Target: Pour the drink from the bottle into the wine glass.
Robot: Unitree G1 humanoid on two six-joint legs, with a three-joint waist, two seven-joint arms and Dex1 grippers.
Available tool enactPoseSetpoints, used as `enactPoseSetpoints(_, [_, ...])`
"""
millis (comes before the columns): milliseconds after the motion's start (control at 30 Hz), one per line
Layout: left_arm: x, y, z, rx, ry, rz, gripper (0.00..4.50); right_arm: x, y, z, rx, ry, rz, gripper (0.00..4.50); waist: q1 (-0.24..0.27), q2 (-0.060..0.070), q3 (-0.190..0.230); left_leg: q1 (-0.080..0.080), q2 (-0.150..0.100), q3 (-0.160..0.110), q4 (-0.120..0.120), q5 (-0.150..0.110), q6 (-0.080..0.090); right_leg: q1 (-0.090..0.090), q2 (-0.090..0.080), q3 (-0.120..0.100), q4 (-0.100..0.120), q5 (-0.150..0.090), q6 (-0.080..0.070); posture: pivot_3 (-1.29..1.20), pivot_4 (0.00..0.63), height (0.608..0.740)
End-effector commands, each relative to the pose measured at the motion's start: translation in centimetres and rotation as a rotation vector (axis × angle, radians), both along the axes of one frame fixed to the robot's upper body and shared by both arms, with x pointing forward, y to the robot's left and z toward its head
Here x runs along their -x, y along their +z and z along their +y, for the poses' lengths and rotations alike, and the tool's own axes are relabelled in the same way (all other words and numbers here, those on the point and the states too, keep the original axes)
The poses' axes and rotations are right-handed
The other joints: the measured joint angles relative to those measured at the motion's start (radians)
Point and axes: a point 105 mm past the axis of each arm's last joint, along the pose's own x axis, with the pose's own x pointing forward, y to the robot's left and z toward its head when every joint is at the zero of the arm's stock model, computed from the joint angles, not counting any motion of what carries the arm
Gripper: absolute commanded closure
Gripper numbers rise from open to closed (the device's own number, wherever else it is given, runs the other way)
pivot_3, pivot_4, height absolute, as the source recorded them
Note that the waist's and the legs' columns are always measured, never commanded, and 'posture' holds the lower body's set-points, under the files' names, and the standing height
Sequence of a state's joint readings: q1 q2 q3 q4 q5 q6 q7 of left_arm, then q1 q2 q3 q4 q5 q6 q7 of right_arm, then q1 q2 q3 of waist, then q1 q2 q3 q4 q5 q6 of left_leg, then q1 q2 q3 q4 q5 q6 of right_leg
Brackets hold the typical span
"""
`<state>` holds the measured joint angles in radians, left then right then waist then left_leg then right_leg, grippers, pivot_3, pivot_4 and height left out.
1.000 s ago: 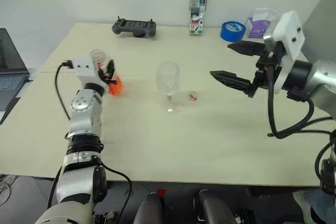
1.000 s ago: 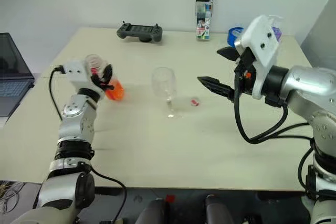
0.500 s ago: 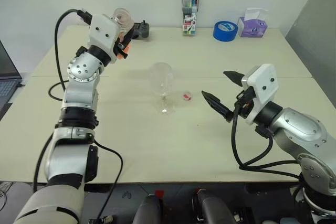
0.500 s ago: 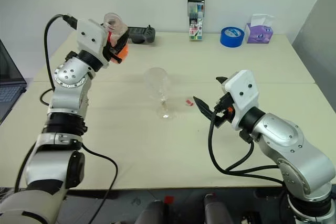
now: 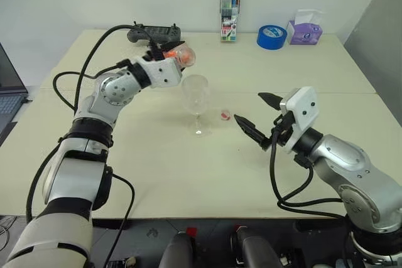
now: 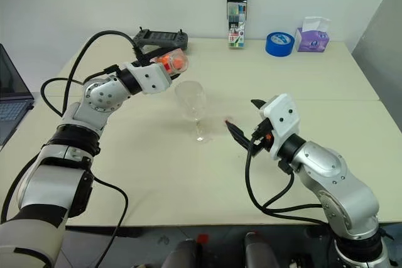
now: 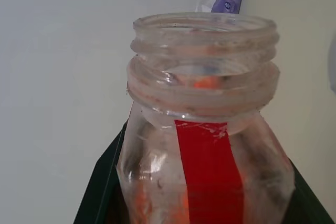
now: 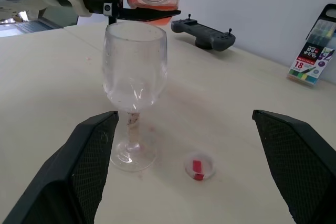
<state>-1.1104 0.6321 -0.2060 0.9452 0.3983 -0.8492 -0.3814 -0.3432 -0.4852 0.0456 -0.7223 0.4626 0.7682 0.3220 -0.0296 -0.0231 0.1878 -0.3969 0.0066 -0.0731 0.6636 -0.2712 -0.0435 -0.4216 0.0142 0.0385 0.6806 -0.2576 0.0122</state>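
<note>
The left gripper (image 5: 171, 54) has swung the bottle (image 5: 178, 57) in and tipped it on its side, mouth above the wine glass (image 5: 196, 103) rim — clamped tight, the drink (image 6: 175, 62) still inside. The right gripper (image 5: 256, 115) has sunk, jaws wide and empty. The cream table (image 5: 188, 174) holds a small cap (image 5: 224, 115), a controller (image 5: 154, 31), a tape roll (image 5: 271, 36) before a white wall.

Bottle (image 7: 205, 145) clear plastic, seemingly scuffed; wine glass (image 8: 135, 66) glossy; table (image 5: 188, 174) matt.

The number "18" is printed on the pack of coloured markers (image 8: 312, 45) standing at the far edge of the counter (image 5: 188, 174); nothing else reads.
</note>
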Motion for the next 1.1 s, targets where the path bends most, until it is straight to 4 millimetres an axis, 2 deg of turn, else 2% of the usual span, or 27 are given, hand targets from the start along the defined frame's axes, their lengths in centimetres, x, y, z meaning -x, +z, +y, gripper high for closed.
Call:
enactPoseSetpoints(33, [0.79, 2.37, -0.35, -0.050, -0.034, -0.121, 2.81, 0.38, 1.09, 0.47, -0.011, 0.029, -0.061, 0.11, 0.000, 0.000, 0.000, 0.000, 0.000, 0.000, 0.000, 0.000, 0.000, 0.000, 0.000, 0.000, 0.000, 0.000, 0.000, 0.00, 0.150, 0.740])
enactPoseSetpoints(1100, [1.58, 2.89, -0.32, -0.266, -0.058, -0.313, 2.81, -0.02, 0.61, 0.15, 0.013, 0.037, -0.054, 0.11, 0.000, 0.000, 0.000, 0.000, 0.001, 0.000, 0.001, 0.000, 0.000, 0.000, 0.000, 0.000, 0.001, 0.000, 0.000, 0.00, 0.150, 0.740])
